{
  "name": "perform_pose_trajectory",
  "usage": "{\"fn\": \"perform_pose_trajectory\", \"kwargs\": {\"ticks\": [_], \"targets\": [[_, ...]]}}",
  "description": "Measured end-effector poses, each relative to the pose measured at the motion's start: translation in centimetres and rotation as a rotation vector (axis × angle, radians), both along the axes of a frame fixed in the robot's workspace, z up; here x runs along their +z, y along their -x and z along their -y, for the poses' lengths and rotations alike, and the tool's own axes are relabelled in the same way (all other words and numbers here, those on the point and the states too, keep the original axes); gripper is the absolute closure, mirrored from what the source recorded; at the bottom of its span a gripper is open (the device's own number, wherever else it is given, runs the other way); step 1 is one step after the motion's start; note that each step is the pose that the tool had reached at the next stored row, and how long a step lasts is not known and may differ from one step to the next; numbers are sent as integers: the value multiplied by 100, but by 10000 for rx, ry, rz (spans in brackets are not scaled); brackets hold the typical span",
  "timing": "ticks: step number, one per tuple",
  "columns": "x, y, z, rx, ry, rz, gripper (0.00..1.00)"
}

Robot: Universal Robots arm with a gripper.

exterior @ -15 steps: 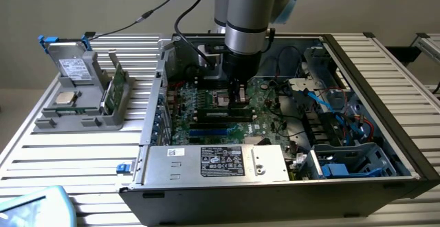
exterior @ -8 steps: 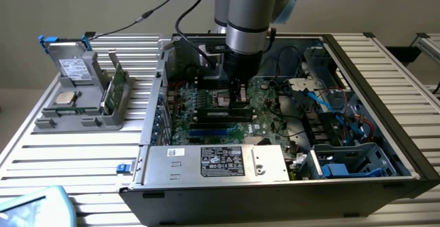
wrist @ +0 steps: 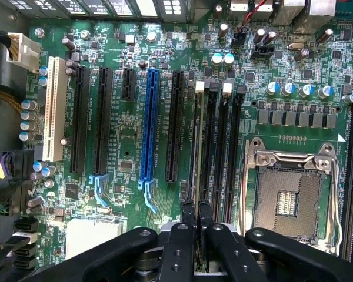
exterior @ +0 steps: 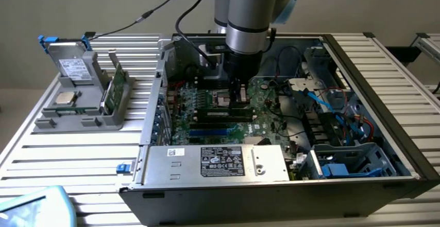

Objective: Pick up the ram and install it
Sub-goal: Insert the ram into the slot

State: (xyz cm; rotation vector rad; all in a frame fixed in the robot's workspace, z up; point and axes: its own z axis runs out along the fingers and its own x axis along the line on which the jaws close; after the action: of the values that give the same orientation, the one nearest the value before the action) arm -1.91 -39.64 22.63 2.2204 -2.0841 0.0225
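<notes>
My hand (wrist: 197, 216) is starting to open on the ram (wrist: 198, 147). I am seeing the ram edge-on, as a thin line running away from my fingertips along the memory slots (wrist: 223, 147). The rest of it is hiding beneath my fingers, and I cannot tell whether it is sitting in a slot or hanging just above one.

The slatted metal worktop (exterior: 82, 155) is carrying everything, its edges running out of the exterior view. The open computer case (exterior: 385, 114) is lying on it, and my arm (exterior: 251, 16) is reaching straight down inside, covering part of the motherboard (wrist: 129, 135). The power supply box (exterior: 213, 162) is sitting along the case's near wall.

Outside the case, at the exterior view's left, a grey holder (exterior: 82, 121) is standing on the worktop. It is carrying a boxy drive (exterior: 74, 70), a green board on edge (exterior: 118, 85) that is too small to make out, and a silver chip (exterior: 65, 98).

On the motherboard, an empty processor socket (wrist: 288, 200) is lying just beside the memory slots, with a blue expansion slot (wrist: 150, 123) on their other side.
</notes>
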Motion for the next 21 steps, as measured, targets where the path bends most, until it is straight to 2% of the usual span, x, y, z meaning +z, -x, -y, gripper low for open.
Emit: {"fn": "perform_pose_trajectory", "kwargs": {"ticks": [17,21], "targets": [[-15,7,0,-144,-21,7,87],[-19,10,0,-144,-19,25,87]]}}
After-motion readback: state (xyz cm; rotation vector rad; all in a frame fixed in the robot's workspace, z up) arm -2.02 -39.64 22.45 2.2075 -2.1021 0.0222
